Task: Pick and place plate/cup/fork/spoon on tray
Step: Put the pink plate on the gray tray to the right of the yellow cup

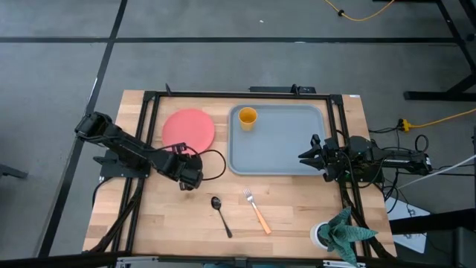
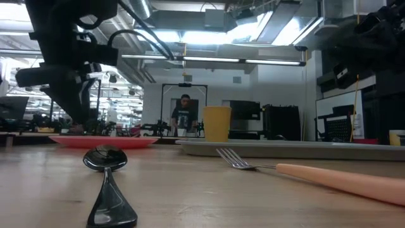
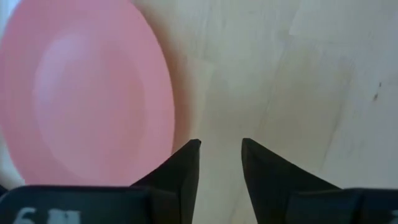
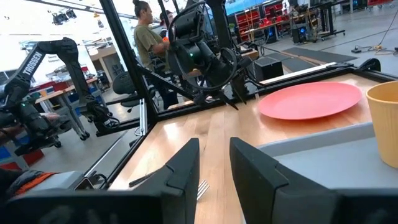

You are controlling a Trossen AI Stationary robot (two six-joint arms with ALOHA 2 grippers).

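Note:
The coral-red plate (image 1: 188, 128) lies flat on the table, left of the grey-blue tray (image 1: 286, 152). The yellow-orange cup (image 1: 247, 117) stands upright in the tray's far left corner. The dark spoon (image 1: 220, 214) and the orange-handled fork (image 1: 257, 211) lie on the table near the front edge. My left gripper (image 1: 190, 182) points down at bare table just near of the plate (image 3: 81, 93), with its fingers (image 3: 186, 162) a little apart and empty. My right gripper (image 1: 303, 156) hovers over the tray's right part, open a little and empty (image 4: 214, 146).
A black frame (image 1: 149, 119) runs around the table's edges. A green plant in a white pot (image 1: 341, 232) sits at the near right corner. A person (image 2: 184, 115) stands in the room beyond the table. Bare wood lies between the tray and the cutlery.

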